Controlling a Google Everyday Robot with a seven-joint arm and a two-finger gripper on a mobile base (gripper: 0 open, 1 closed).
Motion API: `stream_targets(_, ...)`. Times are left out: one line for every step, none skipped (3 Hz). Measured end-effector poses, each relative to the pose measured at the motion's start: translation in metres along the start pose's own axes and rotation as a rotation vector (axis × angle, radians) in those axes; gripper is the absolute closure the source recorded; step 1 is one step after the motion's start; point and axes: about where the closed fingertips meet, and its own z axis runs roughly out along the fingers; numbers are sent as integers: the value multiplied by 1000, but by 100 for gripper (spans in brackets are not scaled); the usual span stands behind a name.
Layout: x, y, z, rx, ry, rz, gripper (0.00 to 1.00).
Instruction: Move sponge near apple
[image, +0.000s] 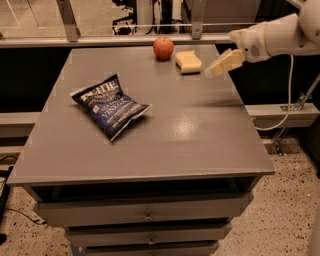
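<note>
Though judged by look alone, prob. v. light & soft: sponge (189, 61), thick pale-yellow foam block w/ wavy sides. Should squash under a pinch & spring back; not fragile, not slippery, grippy if anything. Lies flat at far end of table (200, 140), just R of apple (163, 48), slim gap, not touching. Best taken top-down across the narrower waist btw. the wavy sides, low & near ctr, modest squeeze only, so as not to fold or tip it. Being so light, could skid or tumble if clipped at a corner; could also knock apple, round & apt to roll toward far edge. Gripper (222, 64) off to R of sponge, apart from it, hanging above R edge of table at end of white arm (280, 37); not on sponge; wide open. Re task: near apple already by the look, so little or nothing left to do. Containers: dark blue chip bag (110, 106) at L-middle of table, well apart from sponge & apple, looks sealed & puffy, contents not visible. Drawers (145, 212) under tabletop shut, contents hidden; dark slot btw. top & first drawer too dim to read.
</note>
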Motion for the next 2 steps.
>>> stream_targets(20,0,-38,-11,-121,68,0)
stream_targets(23,-1,-49,-5,-141,84,0)
